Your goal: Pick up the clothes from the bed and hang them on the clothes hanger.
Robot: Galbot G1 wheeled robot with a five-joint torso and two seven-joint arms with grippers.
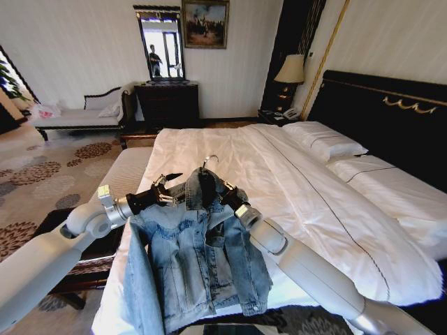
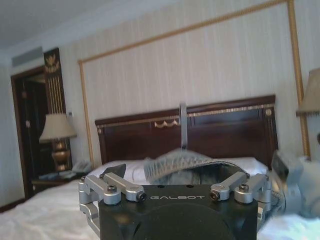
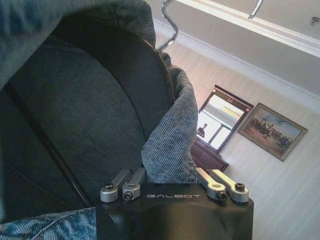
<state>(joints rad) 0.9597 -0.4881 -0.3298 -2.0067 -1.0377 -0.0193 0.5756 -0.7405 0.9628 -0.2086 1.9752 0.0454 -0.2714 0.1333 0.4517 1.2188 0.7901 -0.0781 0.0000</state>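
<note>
The clothes [image 1: 195,258], a faded light-blue denim jacket, hang in the air over the foot of the bed [image 1: 314,202]. The jacket sits on the clothes hanger, whose silver hook [image 1: 209,162] sticks up from the collar. My right gripper [image 1: 227,197] is shut on the jacket at one shoulder, with a fold of denim [image 3: 167,150] running down between its fingers. At the other shoulder, my left gripper [image 1: 165,188] is open, fingers spread beside the collar [image 2: 185,167]. The hook [image 2: 183,125] stands upright behind that collar and also curves past the denim [image 3: 170,30] in the right wrist view.
The bed's white pillows [image 1: 325,143] lie against the tall black headboard [image 1: 391,118]. A dark bench [image 1: 84,262] stands at the foot of the bed on the left. A dresser with a mirror [image 1: 166,105], a chaise [image 1: 77,115] and a bedside lamp [image 1: 290,70] line the far wall.
</note>
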